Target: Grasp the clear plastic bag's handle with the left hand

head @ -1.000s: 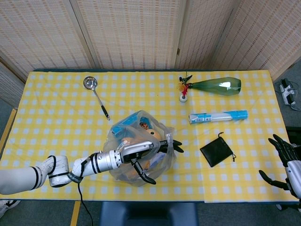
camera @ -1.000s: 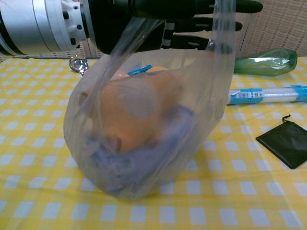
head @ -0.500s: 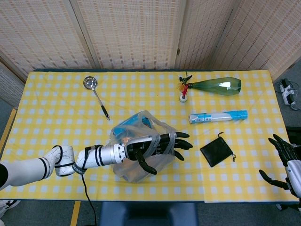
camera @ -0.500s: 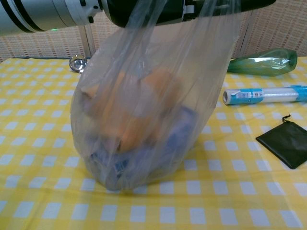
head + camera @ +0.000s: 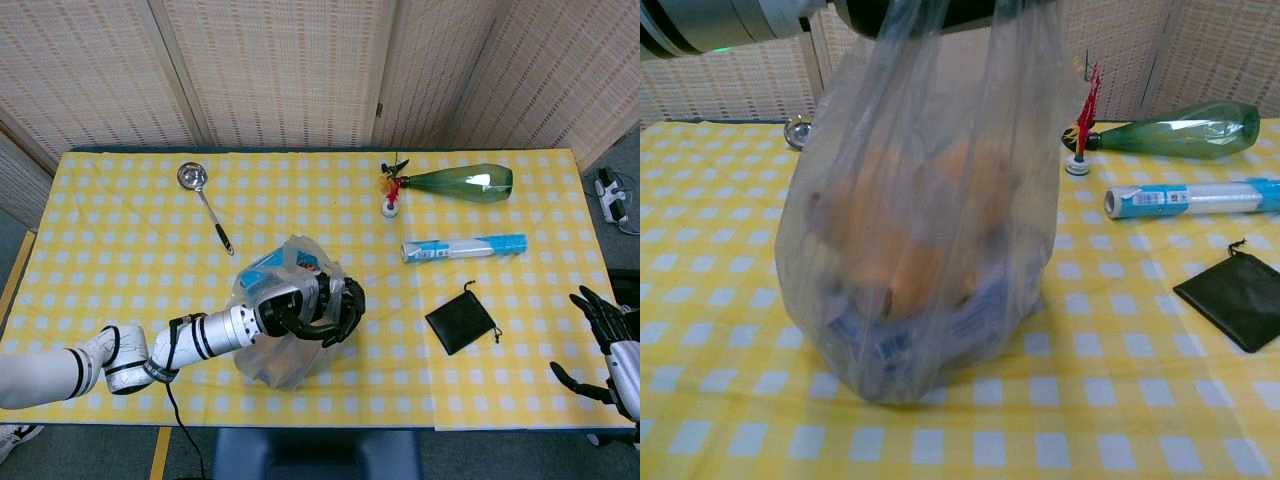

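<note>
The clear plastic bag stands near the table's front edge with an orange toy and blue packets inside. My left hand has its fingers curled around the bag's handles at the top and holds the bag stretched upward. In the chest view only the forearm and a dark strip of that hand show above the bag. My right hand hangs open off the table's right front corner, touching nothing.
A ladle lies at the back left. A green bottle, a red shuttlecock, a blue-white roll and a black pouch lie to the right of the bag.
My left hand's fingers went from stretched out through the handles to curled tight around them. The bag has been drawn up taller and narrower.
</note>
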Controlling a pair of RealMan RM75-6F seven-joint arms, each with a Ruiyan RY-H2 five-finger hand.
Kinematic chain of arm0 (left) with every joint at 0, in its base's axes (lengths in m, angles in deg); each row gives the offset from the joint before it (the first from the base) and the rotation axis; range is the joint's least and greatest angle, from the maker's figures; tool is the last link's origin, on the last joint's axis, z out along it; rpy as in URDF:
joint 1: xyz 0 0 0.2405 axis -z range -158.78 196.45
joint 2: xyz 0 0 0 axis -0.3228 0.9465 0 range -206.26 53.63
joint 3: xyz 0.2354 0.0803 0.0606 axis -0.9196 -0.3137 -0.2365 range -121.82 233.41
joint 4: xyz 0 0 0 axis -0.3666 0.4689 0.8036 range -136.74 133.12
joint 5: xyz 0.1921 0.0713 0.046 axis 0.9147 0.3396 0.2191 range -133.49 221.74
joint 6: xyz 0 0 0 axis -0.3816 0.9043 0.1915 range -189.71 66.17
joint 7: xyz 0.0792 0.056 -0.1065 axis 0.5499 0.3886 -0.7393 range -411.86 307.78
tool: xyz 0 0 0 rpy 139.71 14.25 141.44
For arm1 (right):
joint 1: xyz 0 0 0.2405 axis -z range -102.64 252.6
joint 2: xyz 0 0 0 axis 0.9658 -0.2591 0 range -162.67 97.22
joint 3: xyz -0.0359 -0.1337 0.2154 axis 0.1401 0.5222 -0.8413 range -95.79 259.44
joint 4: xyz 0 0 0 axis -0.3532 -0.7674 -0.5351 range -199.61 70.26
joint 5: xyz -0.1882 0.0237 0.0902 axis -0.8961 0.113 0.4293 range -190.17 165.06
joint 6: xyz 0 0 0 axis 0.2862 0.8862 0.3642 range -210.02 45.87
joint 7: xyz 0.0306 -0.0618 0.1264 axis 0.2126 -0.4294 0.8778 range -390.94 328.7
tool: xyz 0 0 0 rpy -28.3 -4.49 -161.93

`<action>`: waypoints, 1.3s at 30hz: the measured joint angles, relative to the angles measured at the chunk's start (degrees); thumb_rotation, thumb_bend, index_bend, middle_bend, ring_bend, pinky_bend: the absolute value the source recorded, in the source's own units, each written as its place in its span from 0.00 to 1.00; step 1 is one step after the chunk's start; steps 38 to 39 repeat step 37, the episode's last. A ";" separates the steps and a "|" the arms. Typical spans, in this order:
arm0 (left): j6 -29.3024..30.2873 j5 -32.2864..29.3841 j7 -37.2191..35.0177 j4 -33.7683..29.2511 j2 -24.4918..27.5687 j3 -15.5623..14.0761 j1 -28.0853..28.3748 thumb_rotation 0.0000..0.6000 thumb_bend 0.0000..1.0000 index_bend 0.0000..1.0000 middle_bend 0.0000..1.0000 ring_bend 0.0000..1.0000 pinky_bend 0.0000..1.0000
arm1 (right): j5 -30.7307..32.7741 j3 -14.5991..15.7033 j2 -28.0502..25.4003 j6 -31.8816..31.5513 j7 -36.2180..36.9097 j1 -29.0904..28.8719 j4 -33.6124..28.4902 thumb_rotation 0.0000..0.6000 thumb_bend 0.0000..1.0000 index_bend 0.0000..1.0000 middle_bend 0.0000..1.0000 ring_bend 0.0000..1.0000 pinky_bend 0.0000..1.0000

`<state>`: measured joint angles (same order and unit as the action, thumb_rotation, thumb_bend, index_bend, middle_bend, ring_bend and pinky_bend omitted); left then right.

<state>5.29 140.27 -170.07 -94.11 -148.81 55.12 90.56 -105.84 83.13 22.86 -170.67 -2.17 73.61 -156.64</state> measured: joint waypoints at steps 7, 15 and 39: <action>-5.23 -7.32 15.14 -8.07 2.94 2.19 -2.70 1.00 0.98 0.78 0.98 0.97 1.00 | -0.32 0.15 0.02 0.19 -0.25 -0.07 -0.18 1.00 0.31 0.00 0.00 0.00 0.00; -7.31 -10.91 20.26 -13.91 9.51 6.74 -5.20 1.00 0.99 0.78 0.98 0.97 1.00 | -0.73 0.42 -0.06 0.61 -0.03 -0.28 -0.24 1.00 0.31 0.00 0.00 0.00 0.00; -18.59 -16.80 20.20 -17.39 33.00 25.79 -6.73 1.00 0.99 0.79 0.99 0.97 1.00 | 0.02 0.38 1.05 4.00 -1.68 -1.93 -0.11 1.00 0.31 0.00 0.00 0.00 0.00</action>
